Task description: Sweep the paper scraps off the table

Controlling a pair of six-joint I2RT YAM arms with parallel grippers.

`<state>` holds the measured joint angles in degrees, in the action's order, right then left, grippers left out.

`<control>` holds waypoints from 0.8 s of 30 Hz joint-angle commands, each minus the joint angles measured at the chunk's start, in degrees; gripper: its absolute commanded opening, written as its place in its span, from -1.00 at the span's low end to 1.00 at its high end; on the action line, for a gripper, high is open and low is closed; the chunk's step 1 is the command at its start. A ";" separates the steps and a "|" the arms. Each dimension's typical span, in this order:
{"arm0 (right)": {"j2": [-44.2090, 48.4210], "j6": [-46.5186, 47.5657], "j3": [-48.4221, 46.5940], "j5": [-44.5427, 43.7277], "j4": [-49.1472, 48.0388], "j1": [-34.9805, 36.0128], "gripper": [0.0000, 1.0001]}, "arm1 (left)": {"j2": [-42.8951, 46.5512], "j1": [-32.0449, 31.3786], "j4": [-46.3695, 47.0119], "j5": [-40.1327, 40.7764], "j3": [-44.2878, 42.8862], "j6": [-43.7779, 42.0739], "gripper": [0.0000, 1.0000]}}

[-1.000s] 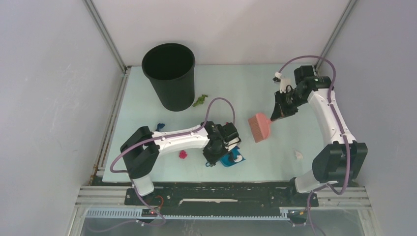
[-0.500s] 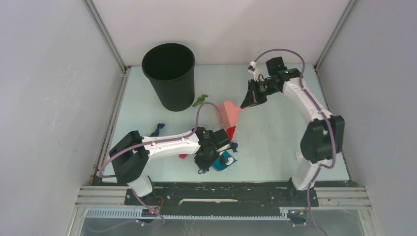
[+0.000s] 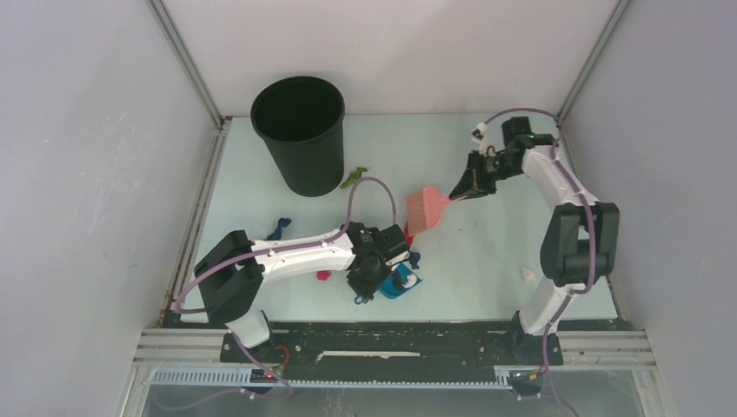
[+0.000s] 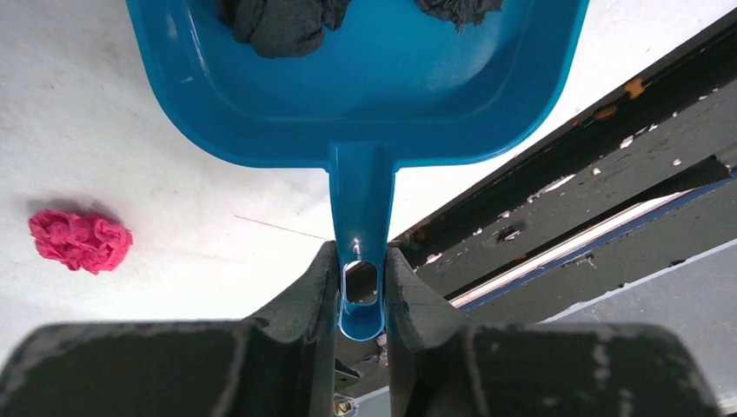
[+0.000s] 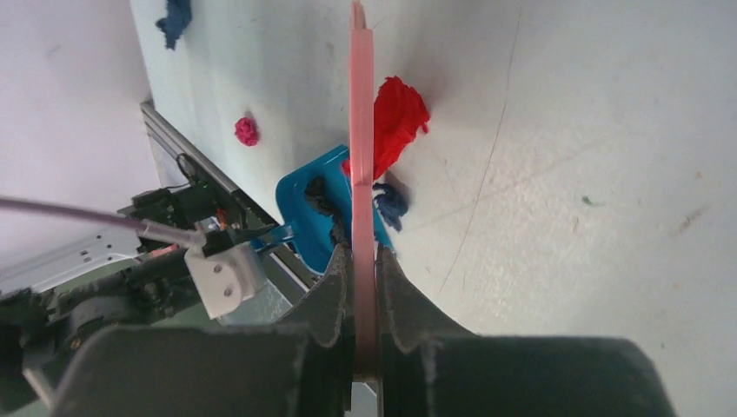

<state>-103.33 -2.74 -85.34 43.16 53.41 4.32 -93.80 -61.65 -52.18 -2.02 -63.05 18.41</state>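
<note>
In the left wrist view it is seen that two dark, crumpled paper scraps (image 4: 278,17) lie inside the blue dustpan (image 4: 365,95), a smooth and glossy plastic tray with a narrow handle. The left jaws are closed tightly on the end of this handle. A wrinkled magenta scrap (image 4: 80,241) rests on the table (image 4: 156,174) beside the pan. In the right wrist view the pink brush (image 5: 360,130) is shown edge-on as a thin flat strip, pinched between the almost closed right jaws. A red scrap (image 5: 398,113) and a dark blue scrap (image 5: 391,204) lie just beside it, near the mouth of the pan. Only the top view shows the black round bin (image 3: 298,130), a green twisted scrap (image 3: 353,179) near its foot, and a small white bit (image 3: 527,274) well apart on the right.
</note>
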 commanded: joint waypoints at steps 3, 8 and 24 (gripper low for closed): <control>15.89 4.88 1.94 5.92 -0.41 -2.40 -1.00 | -1.99 -0.14 -0.88 1.39 -4.63 -2.50 -0.99; 18.19 10.63 -2.84 -17.09 -1.91 -0.03 -1.00 | -2.67 -0.14 -1.52 1.58 -5.50 -3.03 -0.99; 7.31 20.33 -1.17 -30.49 -0.43 15.25 -1.00 | -5.28 1.14 0.12 1.88 -7.11 -2.79 -1.00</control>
<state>-99.02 13.37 -87.46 13.74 48.99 16.67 -98.67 -61.41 -53.01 -1.50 -67.29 16.47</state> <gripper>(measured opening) 0.095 0.232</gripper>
